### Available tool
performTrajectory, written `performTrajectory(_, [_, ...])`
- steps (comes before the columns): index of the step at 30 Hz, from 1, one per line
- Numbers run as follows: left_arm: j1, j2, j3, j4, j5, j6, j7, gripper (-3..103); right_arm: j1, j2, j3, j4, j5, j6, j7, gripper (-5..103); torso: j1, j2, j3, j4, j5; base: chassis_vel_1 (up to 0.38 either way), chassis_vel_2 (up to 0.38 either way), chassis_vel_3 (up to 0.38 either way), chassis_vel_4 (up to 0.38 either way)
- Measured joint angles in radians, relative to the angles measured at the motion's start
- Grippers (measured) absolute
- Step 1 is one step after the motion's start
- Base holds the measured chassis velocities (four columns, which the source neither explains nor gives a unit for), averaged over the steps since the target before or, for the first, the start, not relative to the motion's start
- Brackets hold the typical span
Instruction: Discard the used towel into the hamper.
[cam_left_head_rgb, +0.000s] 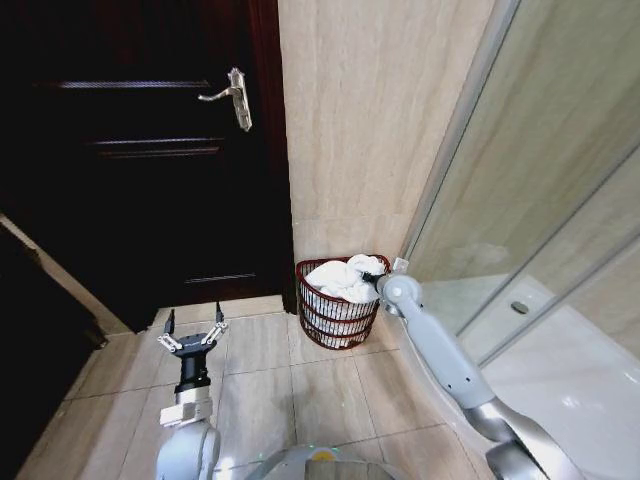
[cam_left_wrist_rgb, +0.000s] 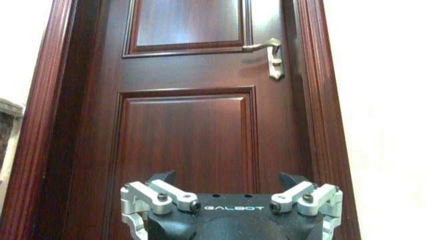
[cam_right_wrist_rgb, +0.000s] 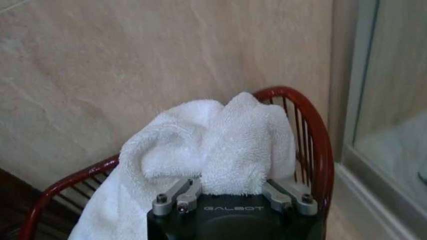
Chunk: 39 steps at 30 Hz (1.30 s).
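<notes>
The hamper is a dark red wire basket standing on the floor against the tiled wall, beside the shower glass. A white towel lies bunched in its top and rises above the rim. My right gripper is at the hamper's right rim. In the right wrist view the right gripper is shut on a fold of the towel, with the hamper's rim curving behind. My left gripper hangs open and empty over the floor tiles, left of the hamper, facing the door.
A dark wooden door with a metal handle fills the left. The shower's glass panel and raised sill close off the right. Beige floor tiles lie open between my arms.
</notes>
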Motion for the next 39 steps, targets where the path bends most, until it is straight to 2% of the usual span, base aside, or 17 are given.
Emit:
performTrajectory(3, [-0.003, 0.000, -0.002, 0.004, -0.004, 0.001, 0.000, 100, 0.009, 0.009, -0.019, -0.004, -0.043, 0.003, -0.024, 20, 0.000, 0.000, 0.000, 0.0001, 0.0000, 0.000, 0.000, 0.000, 0.000])
performTrajectory(9, [-0.004, 0.000, -0.003, 0.010, -0.005, 0.002, 0.000, 100, 0.035, 0.027, -0.056, -0.013, -0.042, -0.006, -0.013, 20, 0.000, 0.000, 0.000, 0.0002, -0.0001, 0.000, 0.000, 0.000, 0.000])
performTrajectory(15, [0.000, 0.000, -0.012, 0.008, -0.015, 0.001, -0.001, 100, 0.100, 0.044, -0.116, -0.108, -0.013, -0.042, 0.046, 20, 0.000, 0.001, 0.000, 0.0005, 0.0000, 0.000, 0.000, 0.000, 0.000])
performTrajectory(21, [-0.001, 0.000, -0.020, 0.013, -0.034, -0.008, -0.002, 100, 0.157, -0.012, -0.180, -0.150, 0.070, -0.088, 0.072, 20, 0.000, 0.001, 0.001, 0.0000, -0.0001, 0.000, 0.000, 0.000, 0.000])
performTrajectory(24, [-0.009, 0.000, -0.020, 0.023, -0.036, -0.012, -0.002, 100, 0.177, -0.011, -0.193, -0.161, 0.100, -0.102, 0.073, 20, 0.000, 0.001, 0.001, -0.0001, -0.0001, 0.000, 0.000, 0.000, 0.000])
performTrajectory(33, [-0.012, 0.000, -0.027, 0.029, -0.049, -0.018, -0.003, 100, 0.197, 0.034, -0.223, -0.185, 0.093, -0.092, 0.078, 20, 0.000, 0.001, 0.001, 0.0003, -0.0002, 0.000, 0.000, 0.000, 0.000])
performTrajectory(39, [-0.006, 0.000, -0.031, 0.026, -0.060, -0.019, -0.003, 100, 0.194, 0.010, -0.205, -0.165, 0.079, -0.080, 0.063, 20, 0.000, 0.001, 0.001, 0.0005, 0.0001, 0.000, 0.000, 0.000, 0.000])
